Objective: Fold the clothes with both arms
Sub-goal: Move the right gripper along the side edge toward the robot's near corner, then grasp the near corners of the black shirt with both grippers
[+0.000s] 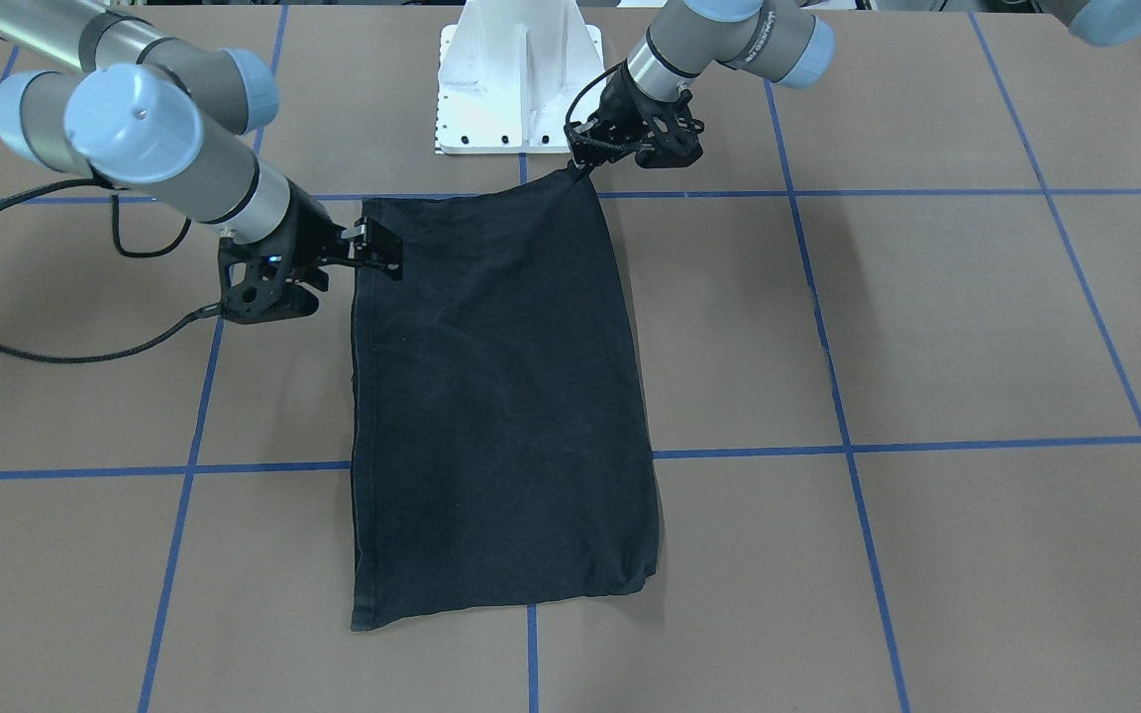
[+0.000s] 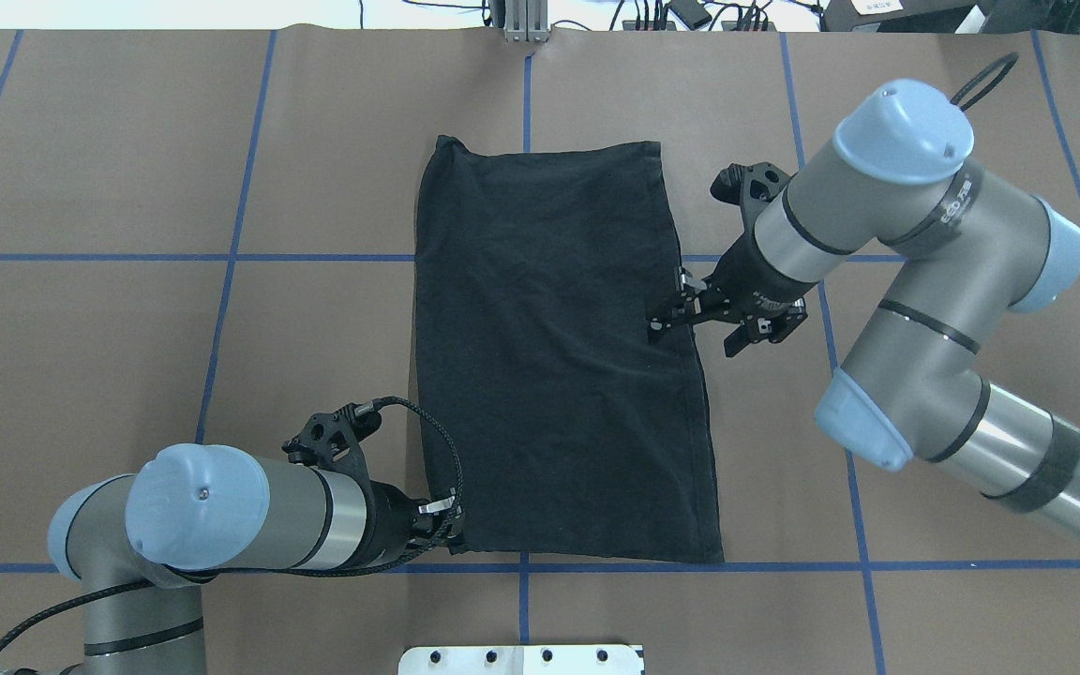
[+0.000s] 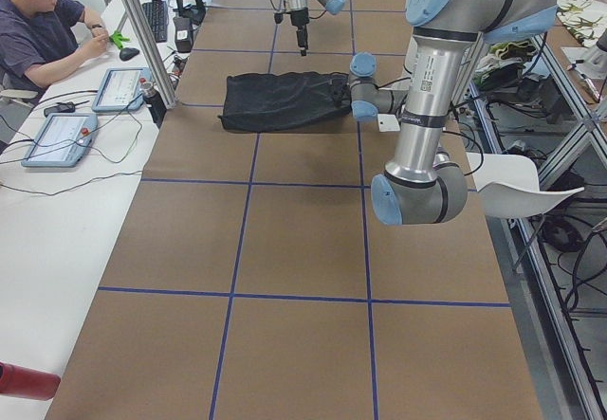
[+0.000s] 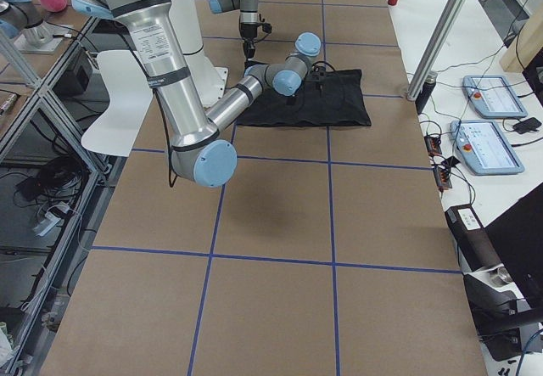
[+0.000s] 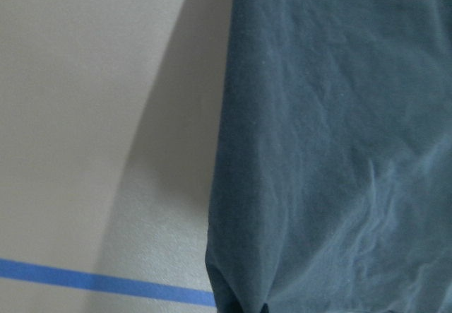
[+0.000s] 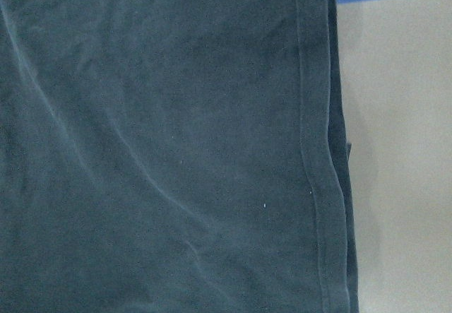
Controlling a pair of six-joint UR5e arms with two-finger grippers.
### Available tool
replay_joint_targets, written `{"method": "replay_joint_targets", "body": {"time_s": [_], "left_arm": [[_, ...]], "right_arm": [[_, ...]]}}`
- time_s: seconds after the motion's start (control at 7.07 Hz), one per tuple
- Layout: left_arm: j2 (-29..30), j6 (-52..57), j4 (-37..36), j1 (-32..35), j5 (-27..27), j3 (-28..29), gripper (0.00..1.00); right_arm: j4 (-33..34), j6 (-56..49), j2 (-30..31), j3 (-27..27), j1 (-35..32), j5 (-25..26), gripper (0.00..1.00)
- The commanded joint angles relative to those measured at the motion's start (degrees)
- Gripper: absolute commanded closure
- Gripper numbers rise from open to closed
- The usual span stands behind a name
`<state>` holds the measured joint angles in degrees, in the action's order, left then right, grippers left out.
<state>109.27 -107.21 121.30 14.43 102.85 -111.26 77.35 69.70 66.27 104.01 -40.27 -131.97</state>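
The black T-shirt (image 2: 559,356) lies folded into a long rectangle in the middle of the table (image 2: 127,328). Its long axis runs from the robot's side to the far side, and only plain black cloth shows. The left hand (image 1: 578,170) is clamped on the near corner on the robot's left and pulls it up into a point. The right hand (image 2: 667,305) moves through the air well above the right long edge with its fingers apart. Bare brown table with blue tape lines (image 2: 221,256) spreads wide on both sides. A white mount (image 1: 519,79) stands near the near short edge. The lettering on the right arm (image 2: 957,202) is too small to read.
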Motion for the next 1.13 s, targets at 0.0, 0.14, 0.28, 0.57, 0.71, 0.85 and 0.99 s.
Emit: {"method": "replay_joint_targets", "body": {"time_s": [0.0,0.14,0.28,0.57,0.71,0.85,0.99], "left_arm": [[0.15,-0.02,-0.18,-0.02,0.07,-0.63,1.0],[0.15,-0.02,-0.18,-0.02,0.07,-0.72,1.0],[0.15,-0.02,-0.18,-0.02,0.07,-0.72,1.0],[0.15,-0.02,-0.18,-0.1,0.07,-0.72,1.0],[0.15,-0.02,-0.18,-0.19,0.07,-0.72,1.0],[0.15,-0.02,-0.18,-0.19,0.07,-0.72,1.0],[0.15,-0.02,-0.18,-0.28,0.07,-0.63,1.0]], "right_arm": [[0.16,8.75,1.84,2.16,7.81,7.31,0.0],[0.77,9.83,2.89,2.07,10.01,7.86,0.0],[0.78,10.89,4.11,2.07,11.43,9.17,0.0],[2.0,14.75,5.18,2.07,14.76,10.41,0.0],[4.27,14.76,4.83,2.25,15.74,10.94,0.0],[5.86,14.76,4.66,2.34,16.27,11.29,0.0],[6.84,14.76,4.74,2.77,16.71,11.29,0.0]]}}
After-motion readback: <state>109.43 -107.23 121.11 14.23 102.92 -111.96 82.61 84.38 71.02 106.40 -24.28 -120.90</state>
